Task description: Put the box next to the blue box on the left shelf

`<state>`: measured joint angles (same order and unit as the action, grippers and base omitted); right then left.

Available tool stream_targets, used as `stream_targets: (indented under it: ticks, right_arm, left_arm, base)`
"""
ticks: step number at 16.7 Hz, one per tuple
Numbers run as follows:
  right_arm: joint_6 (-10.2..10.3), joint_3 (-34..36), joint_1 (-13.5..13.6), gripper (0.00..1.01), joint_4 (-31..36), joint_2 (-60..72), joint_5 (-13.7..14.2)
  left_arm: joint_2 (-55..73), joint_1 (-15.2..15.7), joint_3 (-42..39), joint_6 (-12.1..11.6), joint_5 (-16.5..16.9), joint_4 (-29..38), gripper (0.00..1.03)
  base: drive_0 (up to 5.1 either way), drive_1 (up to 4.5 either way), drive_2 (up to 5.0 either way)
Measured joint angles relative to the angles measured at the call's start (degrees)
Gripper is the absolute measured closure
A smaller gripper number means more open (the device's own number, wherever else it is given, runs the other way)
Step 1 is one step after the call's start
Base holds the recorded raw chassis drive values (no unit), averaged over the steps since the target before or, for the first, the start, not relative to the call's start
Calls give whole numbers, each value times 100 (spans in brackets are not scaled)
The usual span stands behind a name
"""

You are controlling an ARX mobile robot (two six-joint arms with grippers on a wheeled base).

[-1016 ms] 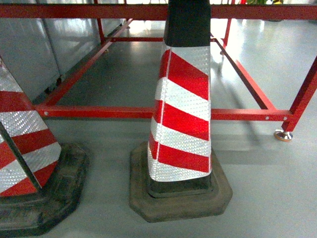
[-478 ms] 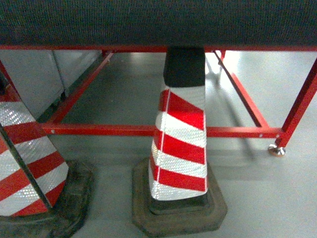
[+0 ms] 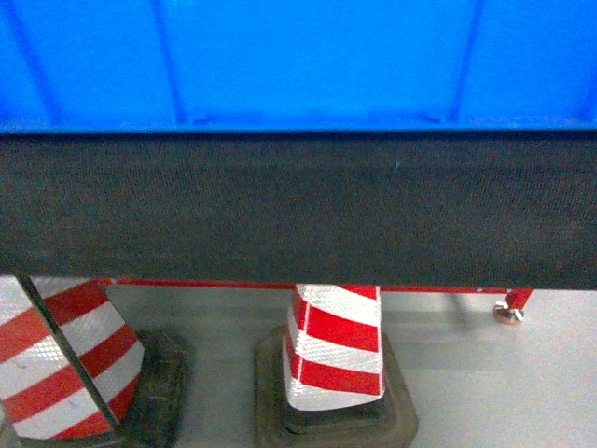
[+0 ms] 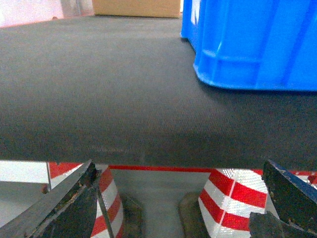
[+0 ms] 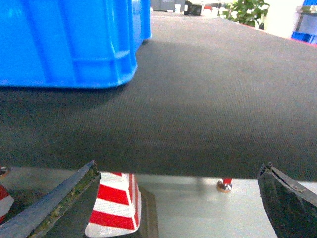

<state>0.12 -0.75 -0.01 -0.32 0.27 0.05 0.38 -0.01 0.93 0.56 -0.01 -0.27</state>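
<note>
The box (image 3: 298,56) is a large blue plastic crate with ribbed walls. It stands on a dark grey table top (image 3: 298,205) and fills the top of the head view. The left wrist view has the box (image 4: 257,44) at upper right; the right wrist view has the box (image 5: 64,39) at upper left. My left gripper (image 4: 179,168) is open, level with the table's front edge and left of the crate. My right gripper (image 5: 179,168) is open at the same edge, right of the crate. Neither touches the crate. The left shelf and its blue box are out of view.
Two red-and-white traffic cones (image 3: 334,345) (image 3: 65,364) stand on the grey floor under the table's front edge. A red frame foot (image 3: 508,313) sits at lower right. A cardboard box (image 4: 136,7) lies at the table's far side, plants (image 5: 245,11) beyond.
The head view has risen: before it showed the cones and red frame below, then the table's underside edge; now the table front and the blue crate fill the upper half.
</note>
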Motion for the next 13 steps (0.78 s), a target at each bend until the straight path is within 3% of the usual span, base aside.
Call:
stream_targets:
  ticks: [13]
  right_arm:
    - [-7,0,0,3,7,0,-2]
  left_arm:
    - [0,0,0,-2,4,4,5]
  base:
    - [0,0,0]
